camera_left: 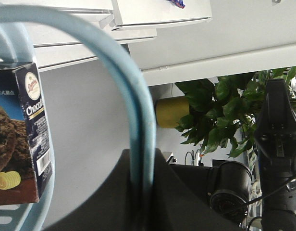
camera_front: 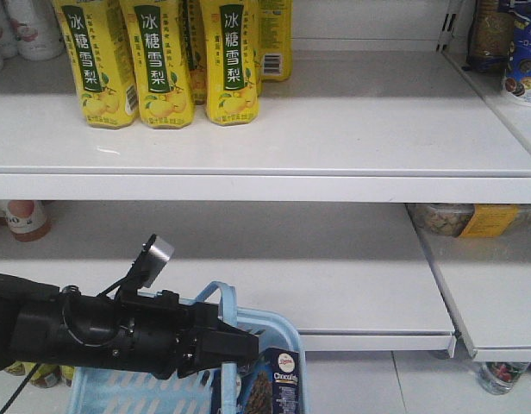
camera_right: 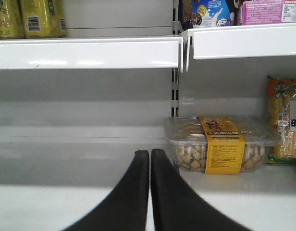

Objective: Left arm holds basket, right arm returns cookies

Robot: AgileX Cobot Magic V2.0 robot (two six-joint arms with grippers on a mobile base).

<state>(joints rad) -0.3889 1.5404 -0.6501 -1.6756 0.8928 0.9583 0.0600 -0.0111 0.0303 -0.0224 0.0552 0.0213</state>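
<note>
The light blue basket [camera_front: 287,332] hangs at the bottom of the front view. My left gripper [camera_front: 238,345] is shut on its hoop handle [camera_left: 138,120], which runs straight between the jaws of that gripper [camera_left: 142,161] in the left wrist view. The navy cookies box [camera_front: 283,384] stands upright inside the basket's right end, and its "Chocolate" face [camera_left: 23,144] shows in the left wrist view. My right gripper [camera_right: 150,154] is shut with nothing between its fingers, facing the lower white shelf [camera_right: 66,192]. The right arm [camera_left: 278,144] shows at the right of the left wrist view.
Yellow drink cartons [camera_front: 162,60] stand on the upper shelf [camera_front: 334,129]. A clear snack tub with a yellow label [camera_right: 220,144] and an orange bag [camera_right: 282,120] sit on the lower shelf to the right of my right gripper. A green plant [camera_left: 210,110] stands behind.
</note>
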